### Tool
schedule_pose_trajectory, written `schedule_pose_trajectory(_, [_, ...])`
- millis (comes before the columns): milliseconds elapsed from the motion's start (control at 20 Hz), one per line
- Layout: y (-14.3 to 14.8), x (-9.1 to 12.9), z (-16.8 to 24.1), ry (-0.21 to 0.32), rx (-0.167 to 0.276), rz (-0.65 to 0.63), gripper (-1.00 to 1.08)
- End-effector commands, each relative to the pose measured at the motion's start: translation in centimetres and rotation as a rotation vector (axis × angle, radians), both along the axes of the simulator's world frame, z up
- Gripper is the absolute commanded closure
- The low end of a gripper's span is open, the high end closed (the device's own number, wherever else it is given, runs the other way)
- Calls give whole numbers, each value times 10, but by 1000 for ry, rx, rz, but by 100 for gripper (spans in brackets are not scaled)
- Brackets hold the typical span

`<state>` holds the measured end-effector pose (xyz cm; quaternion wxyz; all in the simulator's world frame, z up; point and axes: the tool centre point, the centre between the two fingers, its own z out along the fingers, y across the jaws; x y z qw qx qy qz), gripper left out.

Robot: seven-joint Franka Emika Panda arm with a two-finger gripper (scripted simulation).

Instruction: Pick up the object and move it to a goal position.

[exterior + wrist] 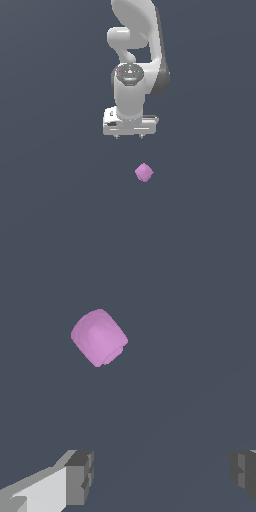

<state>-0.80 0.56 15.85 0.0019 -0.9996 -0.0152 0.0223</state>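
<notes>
The object is a small pink-purple rounded lump lying on the dark grey floor, in front of the arm and slightly toward the exterior view's right. It also shows in the wrist view, clear of the fingers. My gripper hangs from the white arm, above and behind the lump, not touching it. In the wrist view the gripper has its two grey fingertips wide apart with nothing between them. It is open and empty.
The white arm rises behind the gripper to the frame's upper edge. The dark grey floor is flat and uniform, with no other objects, containers or goal marker in view.
</notes>
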Motion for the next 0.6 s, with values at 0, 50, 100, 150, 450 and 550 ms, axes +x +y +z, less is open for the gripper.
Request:
schedule_pose_trajectory(0, [0,0,0,0,0,0,-92])
schedule_pose_trajectory(50, [0,0,0,-1,-1,0,-92])
schedule_pose_trajectory(100, [0,1,0,-2,-2,-1,-92])
schedule_pose_trajectory(150, [0,2,1,-5,-5,-1,-92])
schedule_pose_trajectory(450, [-1,8,4,-25,-25,-4,-92])
schedule_pose_trajectory(550, [-1,8,4,-24,-24,-4,-92])
